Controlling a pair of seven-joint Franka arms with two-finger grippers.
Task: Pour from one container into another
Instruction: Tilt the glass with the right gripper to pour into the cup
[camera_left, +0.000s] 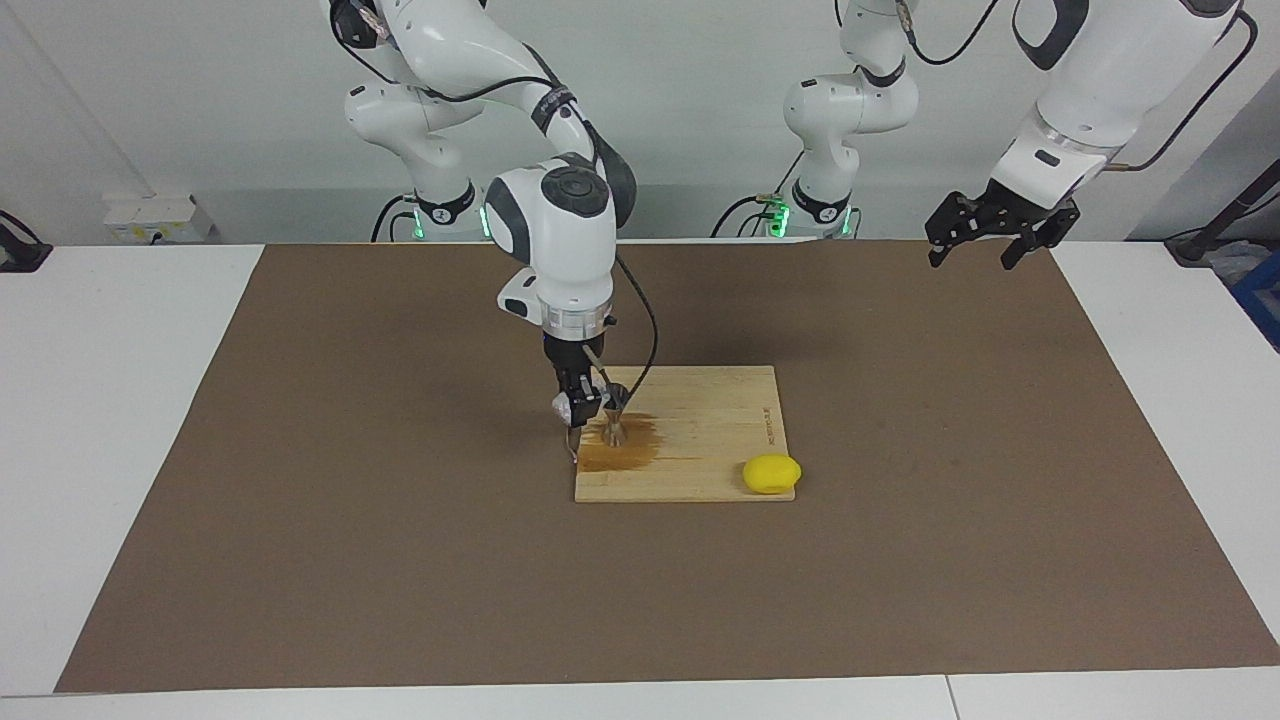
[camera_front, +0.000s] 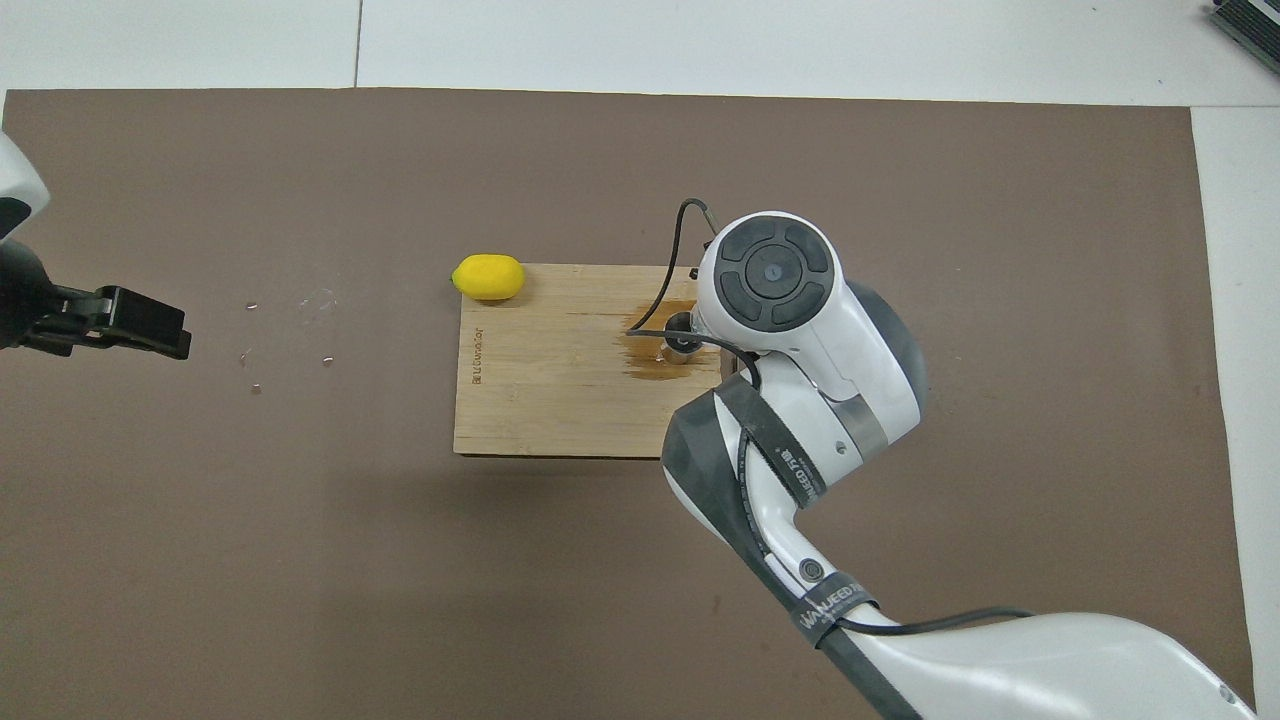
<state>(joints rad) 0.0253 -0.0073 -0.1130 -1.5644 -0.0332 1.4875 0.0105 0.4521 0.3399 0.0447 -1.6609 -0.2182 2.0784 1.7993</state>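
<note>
Right pincer (camera_left: 583, 408): my fingers grip the clear ridged cup (camera_left: 566, 407), tilted over the jigger.
Jigger (camera_left: 613, 428): shiny steel hourglass, upright on the bamboo board (camera_left: 700, 420), amid a dark wet stain (camera_left: 625, 455).
Board: pale slatted wood on the brown mat (camera_left: 300, 450) covering the counter.
Lemon (camera_left: 771, 473): smooth, yellow, at the board's corner toward my left arm's end.
Left pincer (camera_left: 995, 235): waits aloft, fingers spread, empty.
</note>
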